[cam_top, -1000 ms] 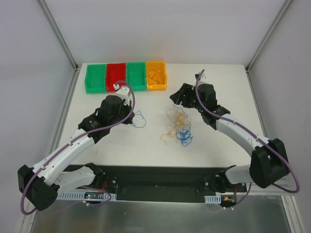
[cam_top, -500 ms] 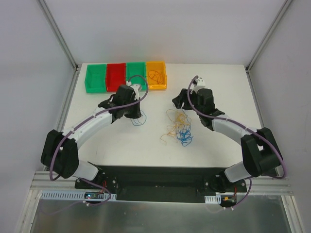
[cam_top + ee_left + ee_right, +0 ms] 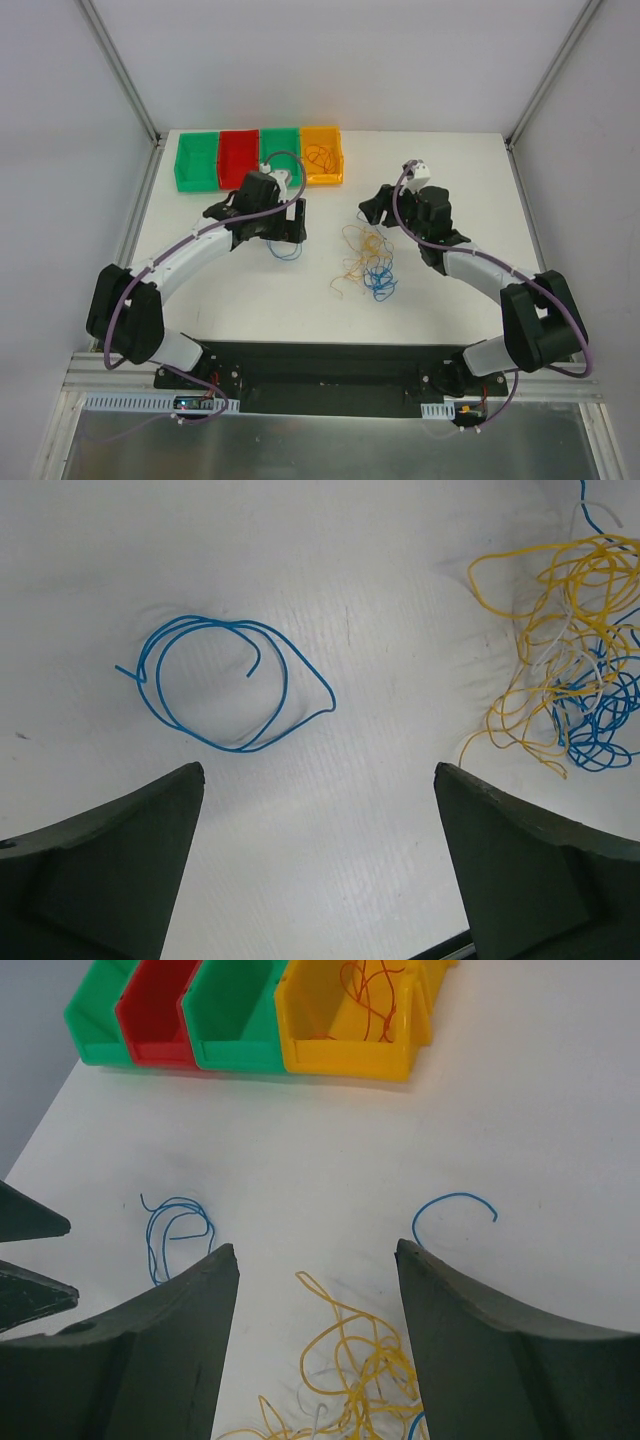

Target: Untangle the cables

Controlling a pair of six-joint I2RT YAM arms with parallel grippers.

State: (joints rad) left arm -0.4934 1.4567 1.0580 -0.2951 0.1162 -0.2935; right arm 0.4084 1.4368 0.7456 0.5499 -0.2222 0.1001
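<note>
A tangle of yellow, white and blue cables (image 3: 367, 262) lies mid-table. One blue cable (image 3: 225, 695), coiled in a loop, lies free on the table just ahead of my left gripper (image 3: 318, 770), which stands wide open with nothing between its fingers. From above, that loop (image 3: 285, 248) sits just below the left gripper (image 3: 297, 224). My right gripper (image 3: 316, 1248) is open above the far edge of the tangle (image 3: 370, 1360) and holds nothing. A short blue cable (image 3: 455, 1210) curves by its right finger. Orange cables (image 3: 370, 995) lie in the yellow bin (image 3: 350, 1055).
Four bins stand in a row at the table's back: green (image 3: 197, 160), red (image 3: 238, 157), green (image 3: 280, 155) and yellow (image 3: 322, 153). The left gripper's fingers (image 3: 30, 1225) show at the left edge of the right wrist view.
My left gripper has opened wide. The right arm has shifted a little to the right.
</note>
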